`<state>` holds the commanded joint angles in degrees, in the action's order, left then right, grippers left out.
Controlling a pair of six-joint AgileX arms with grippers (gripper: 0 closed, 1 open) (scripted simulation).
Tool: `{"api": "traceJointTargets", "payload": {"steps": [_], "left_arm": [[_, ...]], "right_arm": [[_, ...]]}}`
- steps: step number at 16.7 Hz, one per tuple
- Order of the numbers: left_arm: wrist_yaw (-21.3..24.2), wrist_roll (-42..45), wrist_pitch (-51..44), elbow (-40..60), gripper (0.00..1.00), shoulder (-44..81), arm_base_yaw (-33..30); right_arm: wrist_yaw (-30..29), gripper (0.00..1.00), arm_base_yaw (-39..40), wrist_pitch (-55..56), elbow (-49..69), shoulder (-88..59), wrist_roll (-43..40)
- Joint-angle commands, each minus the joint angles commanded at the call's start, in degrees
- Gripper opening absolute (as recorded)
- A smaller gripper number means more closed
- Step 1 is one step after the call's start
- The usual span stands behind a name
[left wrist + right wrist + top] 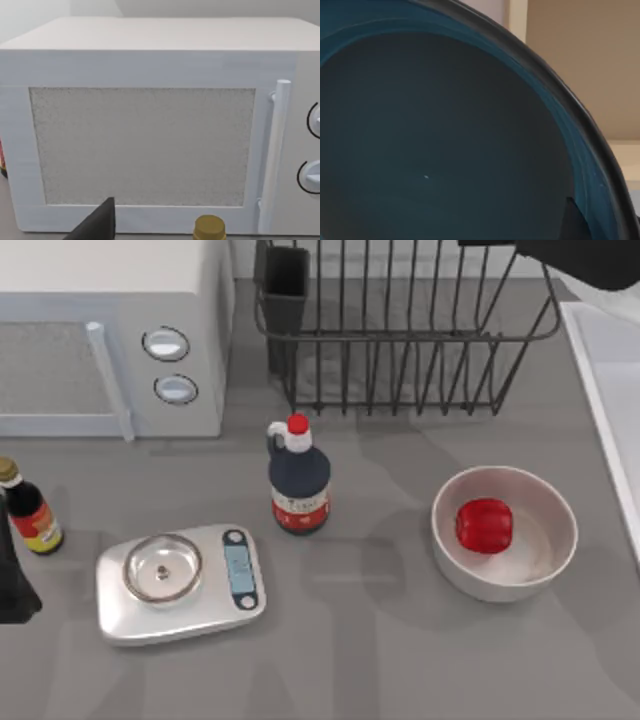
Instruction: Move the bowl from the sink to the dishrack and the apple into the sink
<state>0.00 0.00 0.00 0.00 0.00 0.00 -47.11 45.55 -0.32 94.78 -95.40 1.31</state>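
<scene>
The teal-blue bowl (445, 140) sits close up in the right wrist view, tilted, with a beige wall behind it. My right gripper is shut on it, and one dark fingertip (572, 220) rests inside its rim. My right arm (585, 260) reaches in at the far right, beside the black wire dishrack (400, 335) and above the pale sink (610, 360). The red apple (484, 525) lies in a plain white bowl (550, 545) on the counter, left of the sink. My left arm (12, 585) is parked at the table's left edge.
A white microwave (110, 330) stands at the back left. A dark sauce bottle with a red cap (299, 480) is mid-table, a silver kitchen scale (180, 580) at the front left, and a small brown bottle (30, 515) near the left arm.
</scene>
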Motion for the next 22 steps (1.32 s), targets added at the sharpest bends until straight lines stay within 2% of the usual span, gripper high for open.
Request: {"api": "traceJointTargets", "payload": {"steps": [7, 18, 22], "left_arm": [[0.0, 0.0, 0.0, 0.0, 1.0, 0.0, 0.0], [0.0, 0.0, 0.0, 0.0, 1.0, 0.0, 0.0], [0.0, 0.0, 0.0, 0.0, 1.0, 0.0, 0.0]], "right_arm": [[0.6, 0.0, -0.72, 1.97, -0.88, -1.52, 0.05], [7.58, 0.0, -7.86, 35.31, -15.56, -19.09, -0.09], [9.0, 0.0, -9.33, 40.48, -18.41, -21.74, -0.29]]}}
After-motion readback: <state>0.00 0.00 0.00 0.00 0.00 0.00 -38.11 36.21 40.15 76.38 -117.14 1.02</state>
